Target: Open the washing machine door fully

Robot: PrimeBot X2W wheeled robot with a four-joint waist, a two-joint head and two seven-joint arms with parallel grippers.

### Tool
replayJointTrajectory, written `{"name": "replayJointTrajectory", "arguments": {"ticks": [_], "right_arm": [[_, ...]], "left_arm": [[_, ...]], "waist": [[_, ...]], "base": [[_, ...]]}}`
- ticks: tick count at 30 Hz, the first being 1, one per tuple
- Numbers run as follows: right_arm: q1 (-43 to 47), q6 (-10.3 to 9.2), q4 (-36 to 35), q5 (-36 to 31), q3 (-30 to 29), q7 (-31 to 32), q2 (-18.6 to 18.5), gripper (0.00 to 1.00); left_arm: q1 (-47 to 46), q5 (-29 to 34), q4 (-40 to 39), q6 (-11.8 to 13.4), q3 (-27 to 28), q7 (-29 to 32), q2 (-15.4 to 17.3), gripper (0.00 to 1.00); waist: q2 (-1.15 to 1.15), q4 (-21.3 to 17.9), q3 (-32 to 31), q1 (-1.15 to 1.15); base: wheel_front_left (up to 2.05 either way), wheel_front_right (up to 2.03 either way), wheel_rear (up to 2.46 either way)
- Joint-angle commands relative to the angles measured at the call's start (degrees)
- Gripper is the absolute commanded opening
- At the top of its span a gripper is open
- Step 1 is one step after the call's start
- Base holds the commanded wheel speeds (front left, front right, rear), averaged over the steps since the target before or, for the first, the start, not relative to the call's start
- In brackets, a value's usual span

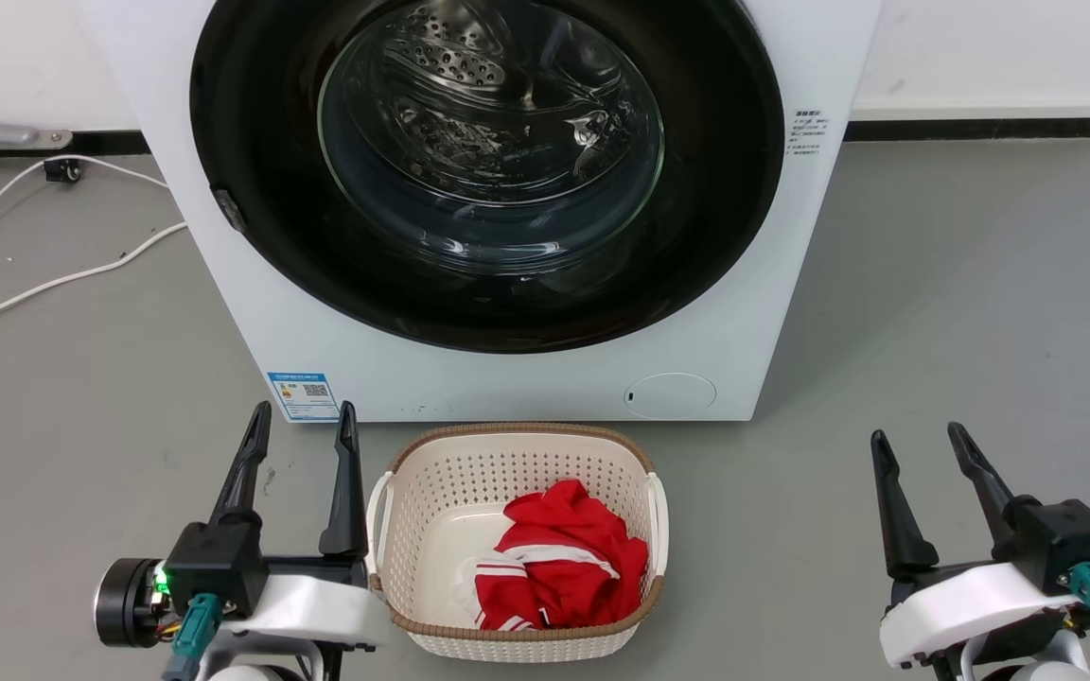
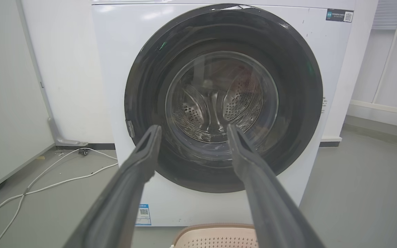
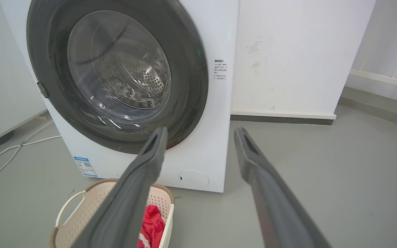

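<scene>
The white washing machine (image 1: 252,322) (image 2: 115,69) (image 3: 219,34) stands ahead of me on the grey floor. Its door (image 1: 252,123) (image 2: 298,86) (image 3: 191,79), a wide glossy black rim around a clear glass bowl, lies flat against the front, shut. Through the glass I see the perforated steel drum. My left gripper (image 1: 304,421) (image 2: 193,132) is open, low at the left, well short of the machine. My right gripper (image 1: 919,440) (image 3: 200,134) is open too, low at the right, beside the machine's right corner. Neither touches the door.
A cream laundry basket (image 1: 422,558) (image 3: 81,206) (image 2: 198,232) holding a red garment (image 1: 559,558) (image 3: 152,220) sits on the floor right in front of the machine, between my arms. White cables (image 1: 43,279) (image 2: 47,175) trail on the floor at the left. A white wall (image 3: 305,51) runs behind.
</scene>
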Motion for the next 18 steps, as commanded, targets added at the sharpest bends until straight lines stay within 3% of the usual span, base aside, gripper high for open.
{"name": "replayJointTrajectory", "arguments": {"ticks": [1,18], "right_arm": [[0.5,-0.02,-0.3,-0.9,-0.1,-0.5,0.1,1.00],[0.5,-0.02,0.0,-3.7,0.1,-1.6,0.1,1.00]], "left_arm": [[0.5,1.0,-0.4,0.3,-0.1,-0.5,0.0,1.00],[1.2,5.0,0.1,-0.8,0.8,-1.7,-1.1,1.00]], "waist": [[0.00,0.0,0.0,0.00],[0.00,0.2,0.0,0.00]], "base": [[0.00,0.00,0.00],[0.00,0.00,0.00]]}}
